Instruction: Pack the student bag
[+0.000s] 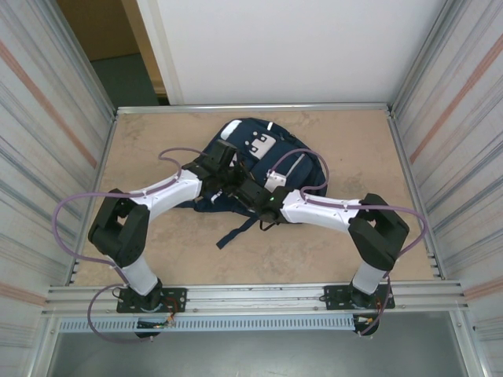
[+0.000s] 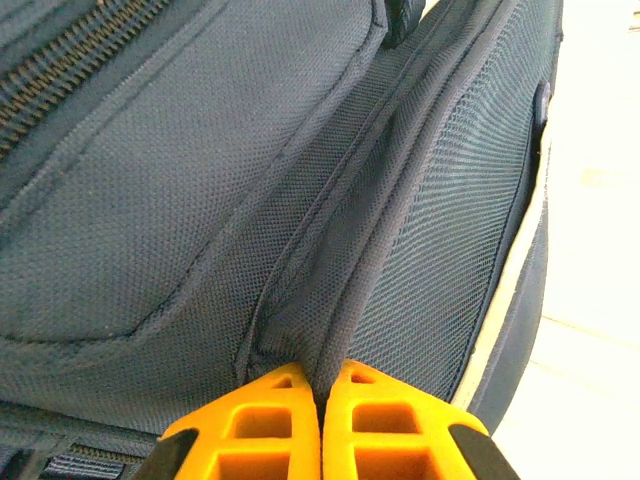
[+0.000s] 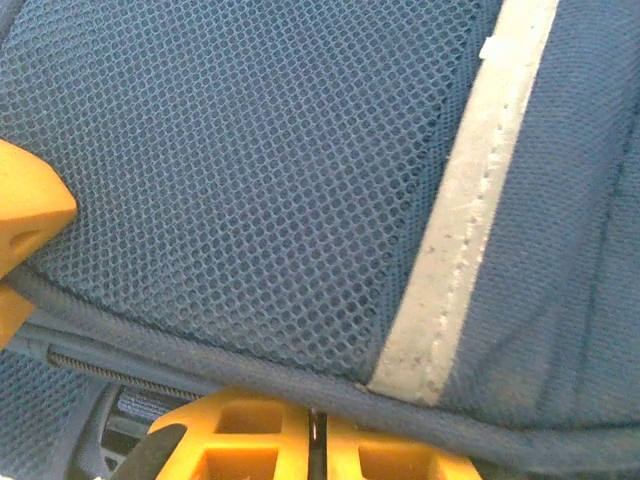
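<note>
Entry: pack the student bag.

Position: the student bag [image 1: 259, 157] lies flat on the table [image 1: 330, 251], centre of the top view and a little toward 12 o'clock. Its white buckle patch [image 1: 263, 144] faces up.

Left gripper [image 2: 322, 400]: jaws pressed together at 6 o'clock of the wrist view. A raised fold of the bag's navy fabric runs straight down between the tips. Judged a firm pinch on that fold.

Right gripper [image 3: 313, 430]: jaws together, only a dark slit between them. The tips sit against the bag's piped edge, just below the mesh panel [image 3: 250, 170] and the pale stripe [image 3: 450, 260]. Whether cloth is caught between them, cannot tell.

Step in hand (judgement): opening or spreading the bag, both arms working the same edge. No item for packing is visible, so the task looks early.

Next move calls for: pulling the two grips apart or upward to part the compartment. Alternatively, finding the zipper [image 3: 100, 368] that runs just beside the right tips, toward 8 o'clock. No puller is visible.

Around / in the way:
- A loose strap [image 1: 236, 232] trails toward 6 o'clock, below the wrists, and could snag.
- The two wrists sit close together over the bag, so there is a risk of collision.
- The soft fabric may slip from a shallow pinch.
</note>
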Tool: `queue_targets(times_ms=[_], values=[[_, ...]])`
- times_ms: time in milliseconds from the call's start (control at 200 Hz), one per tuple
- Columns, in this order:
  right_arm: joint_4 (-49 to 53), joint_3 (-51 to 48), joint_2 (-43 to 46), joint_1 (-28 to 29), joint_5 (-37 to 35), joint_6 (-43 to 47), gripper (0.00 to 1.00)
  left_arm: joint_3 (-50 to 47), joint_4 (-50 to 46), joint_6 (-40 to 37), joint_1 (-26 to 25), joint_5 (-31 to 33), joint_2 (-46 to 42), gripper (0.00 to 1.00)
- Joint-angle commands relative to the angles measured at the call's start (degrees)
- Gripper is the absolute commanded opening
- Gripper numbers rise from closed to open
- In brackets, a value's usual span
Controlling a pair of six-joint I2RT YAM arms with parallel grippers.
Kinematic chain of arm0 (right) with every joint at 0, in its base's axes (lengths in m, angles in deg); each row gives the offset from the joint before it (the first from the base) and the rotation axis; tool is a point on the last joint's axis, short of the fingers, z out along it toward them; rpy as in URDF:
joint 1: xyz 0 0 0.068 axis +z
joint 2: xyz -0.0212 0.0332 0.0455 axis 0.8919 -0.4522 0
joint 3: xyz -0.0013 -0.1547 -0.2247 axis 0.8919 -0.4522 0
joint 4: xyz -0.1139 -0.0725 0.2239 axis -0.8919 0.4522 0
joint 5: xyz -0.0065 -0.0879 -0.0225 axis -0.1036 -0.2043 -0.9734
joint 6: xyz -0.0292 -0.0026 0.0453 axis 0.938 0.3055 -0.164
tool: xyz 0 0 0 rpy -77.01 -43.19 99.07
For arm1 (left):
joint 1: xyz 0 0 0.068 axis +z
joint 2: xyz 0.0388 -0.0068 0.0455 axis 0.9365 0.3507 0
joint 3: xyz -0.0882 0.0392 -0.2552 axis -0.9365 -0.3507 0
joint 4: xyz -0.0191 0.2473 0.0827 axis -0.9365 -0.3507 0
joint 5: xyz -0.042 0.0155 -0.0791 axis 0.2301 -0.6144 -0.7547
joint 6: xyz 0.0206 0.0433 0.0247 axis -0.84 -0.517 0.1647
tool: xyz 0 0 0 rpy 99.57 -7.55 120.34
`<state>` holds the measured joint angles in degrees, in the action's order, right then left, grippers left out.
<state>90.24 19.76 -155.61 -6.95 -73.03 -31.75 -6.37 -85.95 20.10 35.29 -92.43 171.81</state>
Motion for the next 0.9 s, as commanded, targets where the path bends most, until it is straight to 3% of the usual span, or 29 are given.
queue_targets(times_ms=[0, 281, 621, 772, 832, 892], values=[[1.23, -1.96, 5.24, -1.27, 5.12, 10.70, 0.00, 0.35, -0.23, -4.42, 1.63, 0.64, -3.36, 0.00], [7.89, -6.27, 13.63, -3.98, 10.76, 27.66, 0.00, 2.17, -2.49, -10.46, 6.06, 0.04, 0.58, 0.00], [2.31, -14.22, 24.62, -16.05, 33.80, 40.46, 0.00, 6.05, -7.40, -18.51, 10.06, -1.63, 0.70, 0.00], [-1.71, -12.59, 21.55, -16.72, 39.60, 42.59, 0.00, 11.09, -10.48, -22.89, 11.20, -1.25, 4.01, 0.00], [-1.82, -8.89, 17.92, -15.69, 40.05, 40.30, 0.00, 13.95, -12.88, -24.95, 12.41, -3.97, 6.41, 0.00], [-2.56, -4.82, 13.73, -14.33, 41.02, 37.89, 0.00, 16.07, -14.13, -25.97, 13.70, -8.08, 7.70, 0.09]])
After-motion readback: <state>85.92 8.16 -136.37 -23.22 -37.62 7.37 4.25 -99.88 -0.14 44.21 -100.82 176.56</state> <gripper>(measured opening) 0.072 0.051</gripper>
